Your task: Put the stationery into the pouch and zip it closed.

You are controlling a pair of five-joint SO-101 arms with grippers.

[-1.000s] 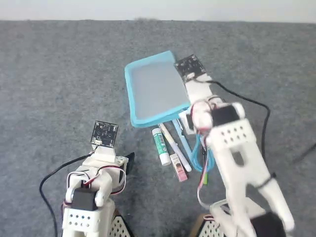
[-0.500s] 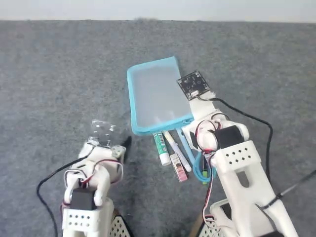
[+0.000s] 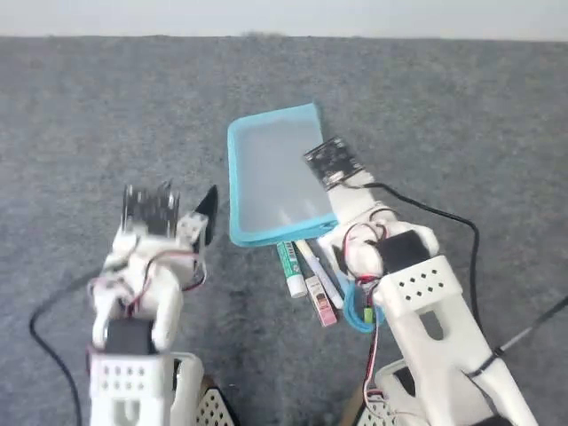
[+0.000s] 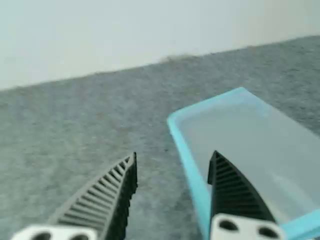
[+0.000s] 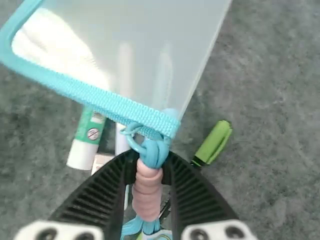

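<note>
While the right gripper [image 5: 148, 159] pinches the pull cord [image 5: 147, 190] at one corner of the pouch [image 3: 275, 173] between nearly closed jaws, the left gripper [image 4: 172, 200] hangs wide apart with nothing in it. The pouch is held up off the grey mat [image 3: 106, 106] at its near end. It sits directly ahead of the right gripper's fingertips and just ahead of the left gripper, off to that gripper's inner side. From the left wrist, one long blue edge of the pouch runs away from the fingers, and the inner finger overlaps that edge in the picture. Whether it touches the fabric I cannot tell.

The zipped band runs along the pouch's short edge, crosswise to the right gripper's line of reach. The glue stick [image 3: 288, 264] and pens [image 3: 317, 271] lie beside the right gripper on its inner side, their long axes pointing at that band. Their far ends show through the translucent wall, but I cannot tell whether they are inside or underneath. A green marker [image 5: 212, 142] lies on the gripper's other side, apart from the pouch.

The left gripper is plainly the nearer one to the free long edge. As I judge it, the next move depends on that gripper pinning the edge while the right draws the cord along the band.
</note>
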